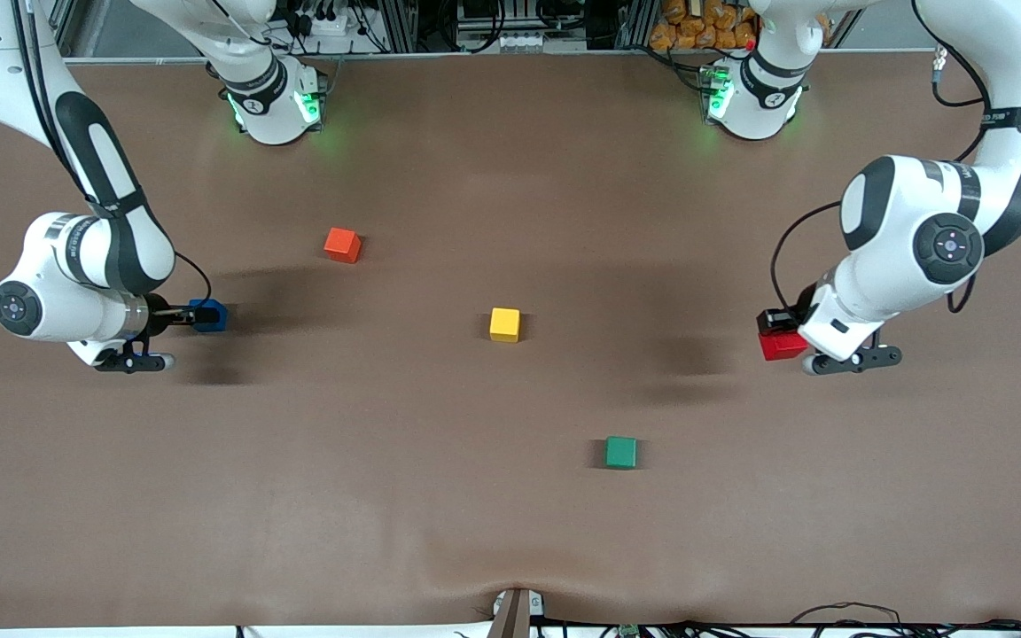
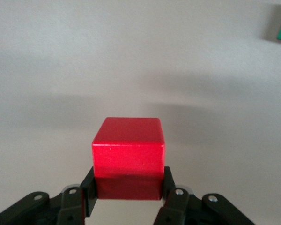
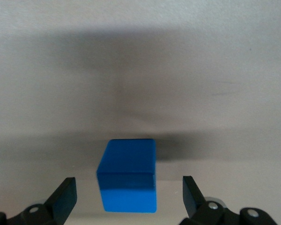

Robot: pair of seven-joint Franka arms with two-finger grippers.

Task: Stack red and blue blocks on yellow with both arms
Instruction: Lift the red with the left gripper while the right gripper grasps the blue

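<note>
So nearest the front camera there's the green cube (image 1: 621,452) sitting on the brown table (image 1: 386,496), off toward the left arm's end from the middle. Farther from the camera than that, the left gripper (image 2: 129,187) has its jaws clamped on the red cube (image 1: 781,344), pinching it on two sides, at the left arm's end of the table; from the front view I can't tell if the cube is lifted or resting on the table. In the left wrist view a corner of the green one peeks in at the edge. Roughly level with that, the yellow cube (image 1: 504,324) sits alone mid-table, well apart from everything. At the right arm's end, the right gripper (image 3: 129,192) is down at the blue cube (image 1: 209,315) with jaws spread wide, one on each side of it and neither touching, gaps showing on both sides. Farthest from the camera is the orange-red cube (image 1: 343,245), between yellow and the right arm's base.
</note>
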